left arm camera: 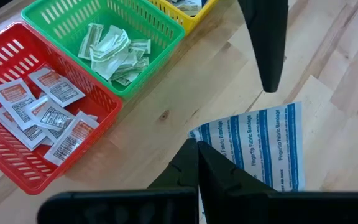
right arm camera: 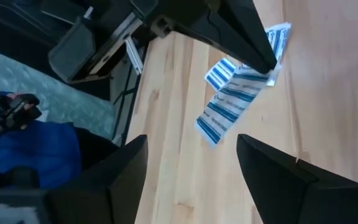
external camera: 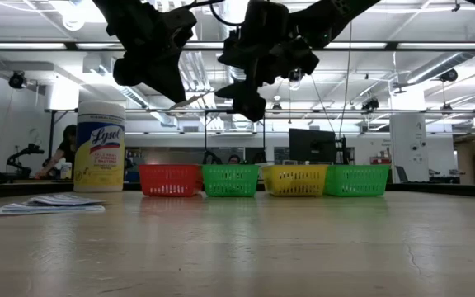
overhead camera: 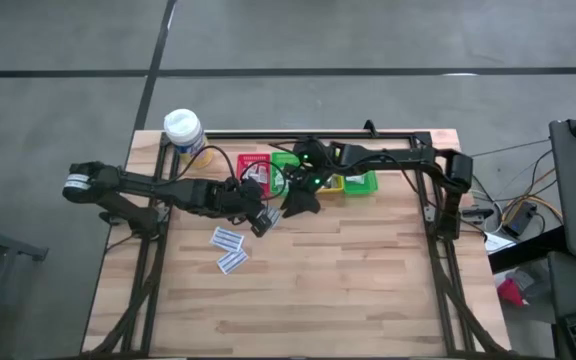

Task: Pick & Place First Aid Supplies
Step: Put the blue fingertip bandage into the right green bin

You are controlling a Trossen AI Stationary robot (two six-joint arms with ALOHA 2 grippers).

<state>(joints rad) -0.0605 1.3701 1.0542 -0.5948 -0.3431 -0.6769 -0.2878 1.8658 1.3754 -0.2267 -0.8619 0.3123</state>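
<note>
Red bin [left arm camera: 23, 118] at the tabletop's far edge holds flat white sachets with red print [left arm camera: 42, 115]; green bin [left arm camera: 114, 31] beside it holds crumpled white packets with green print [left arm camera: 114, 50]. Yellow bin [left arm camera: 191, 7] is cut off in the left wrist view, its contents hard to make out. Low view adds a second green bin [external camera: 357, 180] at the row's right end, contents hidden by the mesh walls.

Left gripper [left arm camera: 196, 149], fingers pressed together, pinches a blue-striped bandage packet [left arm camera: 260, 149] just in front of the red bin. Right gripper [right arm camera: 191, 165], fingers spread and holding nothing, hangs above the tabletop before the bins.

High view shows two more blue-striped packets [overhead camera: 230, 250] lying left of the tabletop's centre, and the white-capped yellow bottle [overhead camera: 185, 133] at the far left corner.
</note>
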